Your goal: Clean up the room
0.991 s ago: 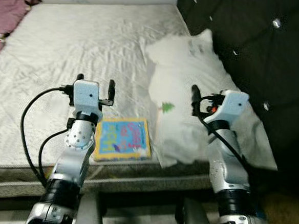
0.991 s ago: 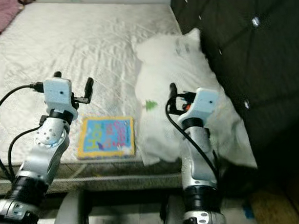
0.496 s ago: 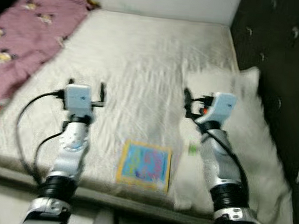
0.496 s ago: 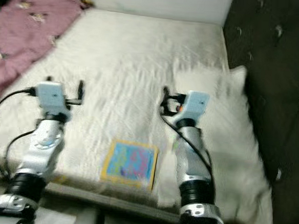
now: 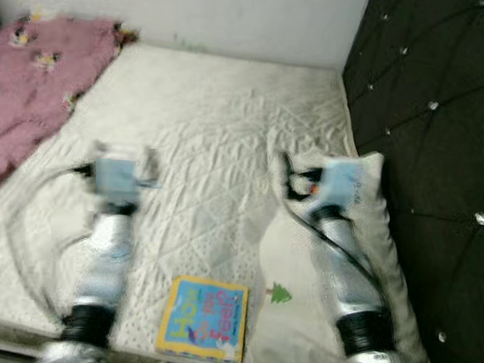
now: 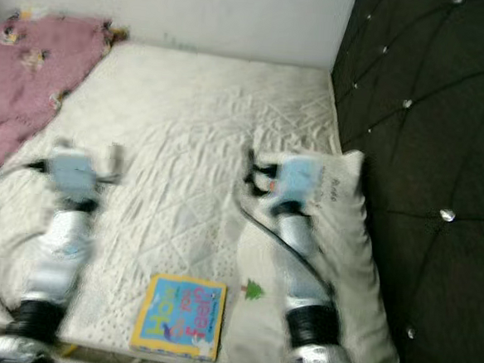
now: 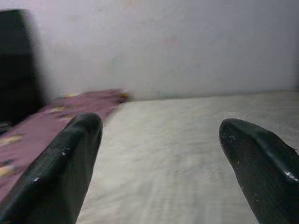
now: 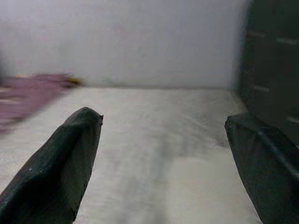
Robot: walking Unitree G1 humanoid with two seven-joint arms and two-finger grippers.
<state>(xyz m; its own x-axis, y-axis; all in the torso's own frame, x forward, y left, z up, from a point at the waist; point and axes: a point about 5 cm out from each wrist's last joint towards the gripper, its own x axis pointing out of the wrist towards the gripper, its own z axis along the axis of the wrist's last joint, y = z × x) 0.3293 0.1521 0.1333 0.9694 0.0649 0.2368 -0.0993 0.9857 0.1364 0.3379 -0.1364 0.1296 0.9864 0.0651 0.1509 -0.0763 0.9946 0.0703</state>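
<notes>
Head view has swung across the bed (image 5: 204, 129); your left gripper (image 7: 159, 154) and right gripper (image 8: 163, 154) stay spread, empty; book (image 5: 202, 319) at the near edge awaits.

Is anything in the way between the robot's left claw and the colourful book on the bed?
Nothing visible. The book lies flat near the bed's front edge, beside the pillow. The left gripper is open, held above bare mattress, farther in than the book. The right gripper, also open, is above the pillow.

white wall (image 5: 237, 15), dark tufted headboard (image 5: 430, 103)
</notes>
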